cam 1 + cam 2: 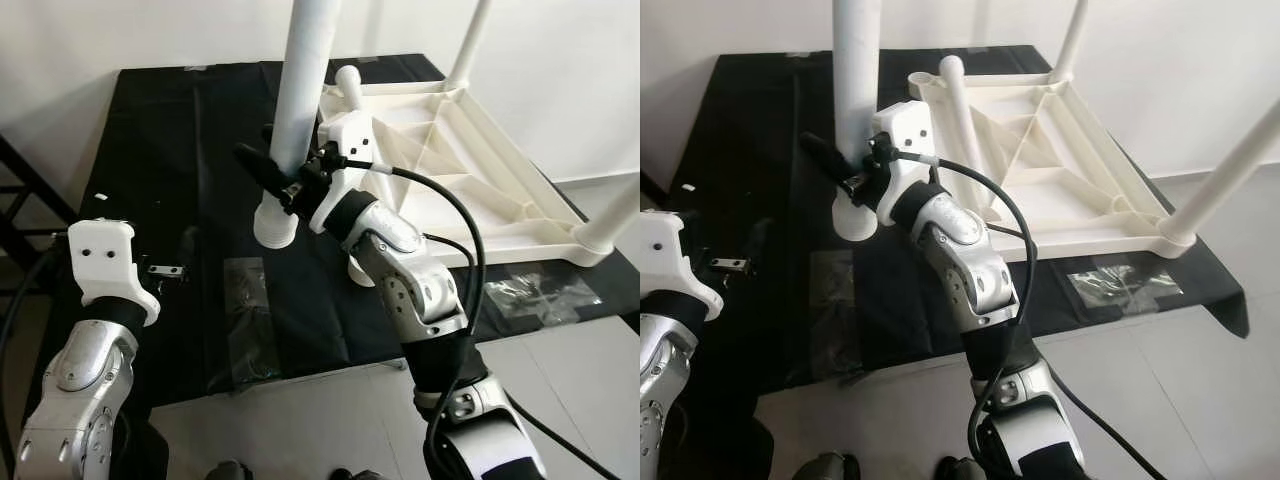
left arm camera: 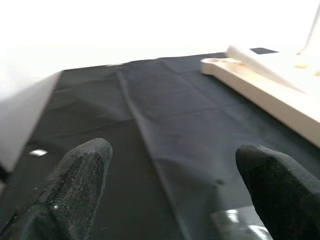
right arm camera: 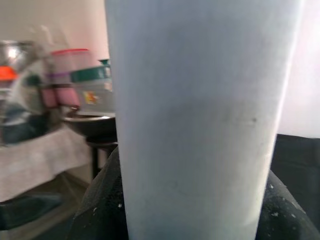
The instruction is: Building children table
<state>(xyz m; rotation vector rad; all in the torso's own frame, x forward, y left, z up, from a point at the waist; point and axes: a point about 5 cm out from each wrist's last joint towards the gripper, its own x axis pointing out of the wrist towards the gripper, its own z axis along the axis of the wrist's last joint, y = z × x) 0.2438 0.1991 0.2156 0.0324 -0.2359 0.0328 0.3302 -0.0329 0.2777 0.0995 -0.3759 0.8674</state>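
Nearest the camera, two silver robot arms reach over a low platform draped in black cloth [image 1: 200,150]. The left gripper [image 2: 175,190] hovers low above the cloth at the left side, its two black fingers [image 2: 75,185] spread wide apart and grasping nothing. Clear plastic bags [image 1: 250,320] lie flat on the cloth near the front edge; their contents cannot be made out.

Further in, the right gripper [image 1: 275,175] is clamped around a white table leg [image 1: 300,100], one black finger on each side of the tube. The leg is held upright, its ribbed lower end [image 1: 275,225] clear of the cloth.

Beyond it, the white plastic tabletop [image 1: 470,170] lies upside down on the cloth's right half, ribbed underside up, with other legs [image 1: 1230,170] rising from its corners.

Farthest off, in the right wrist view, blurred stacked plastic containers [image 3: 87,85] with coloured lids sit on a dark stand; what they hold cannot be told.
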